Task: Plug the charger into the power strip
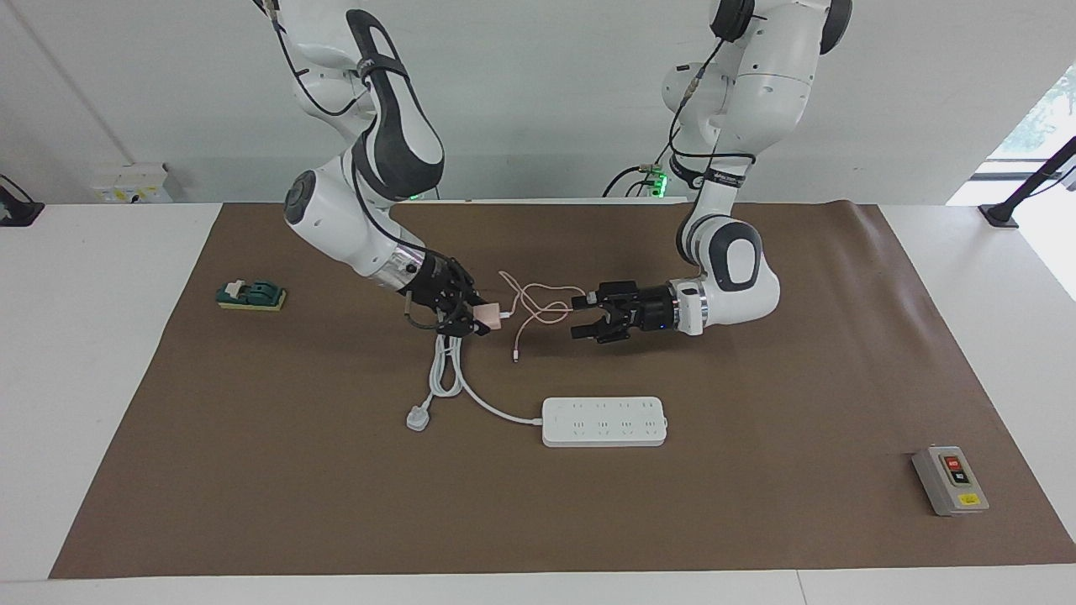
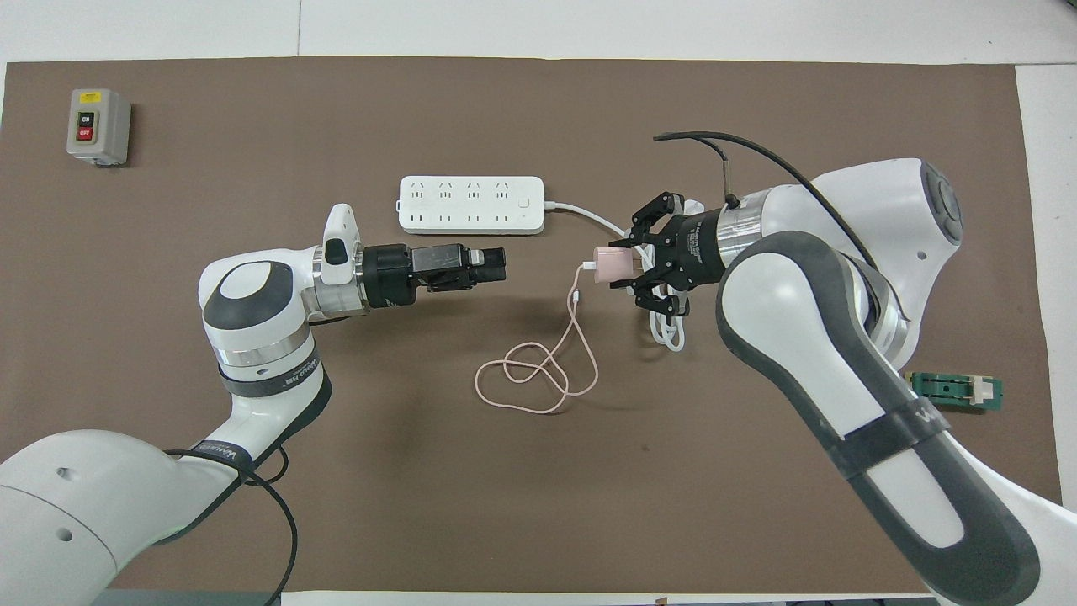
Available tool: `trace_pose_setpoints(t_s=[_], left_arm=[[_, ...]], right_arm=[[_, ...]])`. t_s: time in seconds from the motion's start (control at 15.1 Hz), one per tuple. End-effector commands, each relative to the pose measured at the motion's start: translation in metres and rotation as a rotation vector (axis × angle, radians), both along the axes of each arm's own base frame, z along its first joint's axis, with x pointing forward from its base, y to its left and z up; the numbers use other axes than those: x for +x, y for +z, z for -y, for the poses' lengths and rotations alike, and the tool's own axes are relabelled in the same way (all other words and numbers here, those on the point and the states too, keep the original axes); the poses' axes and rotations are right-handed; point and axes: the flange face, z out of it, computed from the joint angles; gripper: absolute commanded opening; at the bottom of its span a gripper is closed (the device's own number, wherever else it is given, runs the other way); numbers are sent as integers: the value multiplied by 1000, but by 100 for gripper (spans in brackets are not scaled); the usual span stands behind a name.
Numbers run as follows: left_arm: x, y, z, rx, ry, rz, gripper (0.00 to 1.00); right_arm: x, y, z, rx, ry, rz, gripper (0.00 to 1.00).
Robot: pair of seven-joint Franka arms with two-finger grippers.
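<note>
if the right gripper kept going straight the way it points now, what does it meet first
Most likely the open left gripper, which faces it across a short gap. The right gripper, shut on the charger, points that way over the pink cable's loops; their heights look similar, though depth is unclear.

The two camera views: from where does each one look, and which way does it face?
Facing view: high across the table, looking at the robots; both arms and bases show.
Overhead view: high above the robots' end, looking steeply down; both arms enter from below.
Shared: the power strip, and the charger in the right pincer.
</note>
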Motion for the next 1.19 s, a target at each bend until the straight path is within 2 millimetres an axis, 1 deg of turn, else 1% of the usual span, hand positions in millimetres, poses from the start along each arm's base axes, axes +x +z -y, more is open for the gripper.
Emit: trace_pose_setpoints(t_s=[0.0, 0.13, 0.26, 0.33, 0.4, 0.59, 0.73, 0.79, 0.86, 0.99, 1.12], left_arm=[[-3, -2, -3, -5, 31, 5, 100], [-3, -1, 0, -8, 31, 7, 100], [-3, -1, 1, -8, 33, 8, 100], [-3, 0, 3, -15, 39, 5, 100], [-3, -4, 4, -23, 49, -6, 100], [0, -3, 11, -15, 57, -1, 100], [3, -12, 13, -4, 62, -9, 100], [1, -11, 19, -3, 54, -7, 100], [2, -12, 19, 4, 60, -6, 100], [4, -9, 22, 10, 61, 1, 100], [7, -12, 23, 9, 63, 1, 100]], right_arm=[[22, -4, -19, 20, -31, -5, 5], [19, -8, -39, 14, -40, 16, 5], [19, -20, -47, 5, -51, 9, 5], [17, -22, -55, 5, -47, 10, 5], [16, -24, -59, 4, -55, 8, 5], [17, -25, -74, 10, -60, 19, 5], [27, -23, -80, 22, -73, 21, 5], [28, -20, -84, 28, -84, 15, 5], [27, -18, -91, 29, -82, 15, 5], [24, -17, -98, 30, -78, 17, 5], [25, -15, -101, 32, -82, 26, 5]])
